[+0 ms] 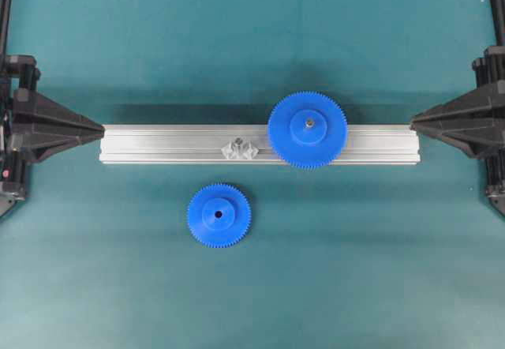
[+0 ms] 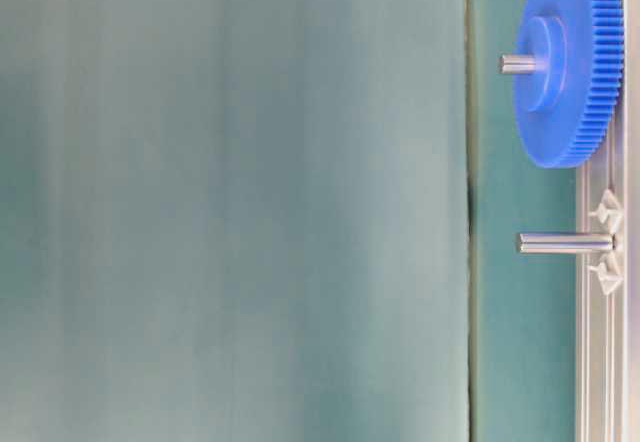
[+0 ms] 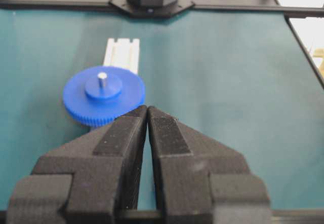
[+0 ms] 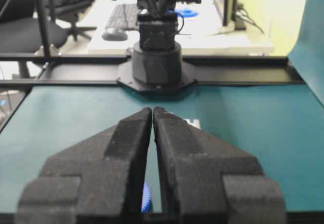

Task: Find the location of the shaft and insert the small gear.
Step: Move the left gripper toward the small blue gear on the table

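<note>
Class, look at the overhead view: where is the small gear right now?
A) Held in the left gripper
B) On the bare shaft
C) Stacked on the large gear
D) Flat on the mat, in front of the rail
D: the small gear lies on the mat, apart from the rail and shaft.

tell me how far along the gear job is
Done: nothing on the small gear; it lies flat on the mat, in front of the rail. The large gear already sits on its own pin. In hand: nothing; the left pincer and right pincer are shut and empty at the rail ends. Left: grasp the small gear and seat it on the bare shaft.
</note>
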